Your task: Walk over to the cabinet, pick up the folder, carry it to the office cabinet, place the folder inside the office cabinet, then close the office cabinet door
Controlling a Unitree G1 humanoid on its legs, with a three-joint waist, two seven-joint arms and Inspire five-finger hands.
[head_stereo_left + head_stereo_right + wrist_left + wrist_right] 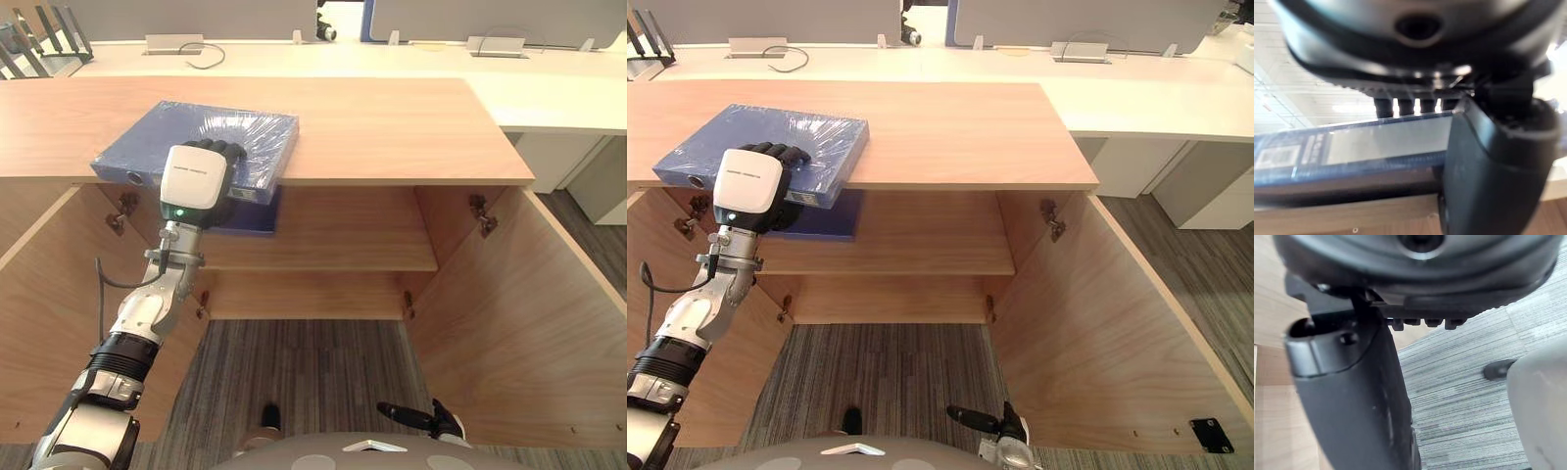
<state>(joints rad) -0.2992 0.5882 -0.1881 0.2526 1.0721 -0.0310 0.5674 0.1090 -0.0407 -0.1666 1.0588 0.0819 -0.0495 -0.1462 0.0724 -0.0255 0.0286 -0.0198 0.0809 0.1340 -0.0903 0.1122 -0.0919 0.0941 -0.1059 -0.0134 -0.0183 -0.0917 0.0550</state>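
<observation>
Blue shrink-wrapped folder (pixel 211 137) lies on the wooden cabinet top (pixel 392 127), near edge overhanging the front. Left robot hand (pixel 196 176) grips that edge, fingers (pixel 225 149) curled over the top, thumb below. We'd firm the pinch, lift clear of the top before pulling back, and keep it level, since the wrap looks slippery. Right robot hand (pixel 421 419) hangs low, fingers relaxed, holding nothing. Cabinet doors (pixel 509 313) stand wide open. The inner shelf (pixel 343 245) carries a dark-blue flat item (pixel 253 217) just under the folder; we can't tell what.
</observation>
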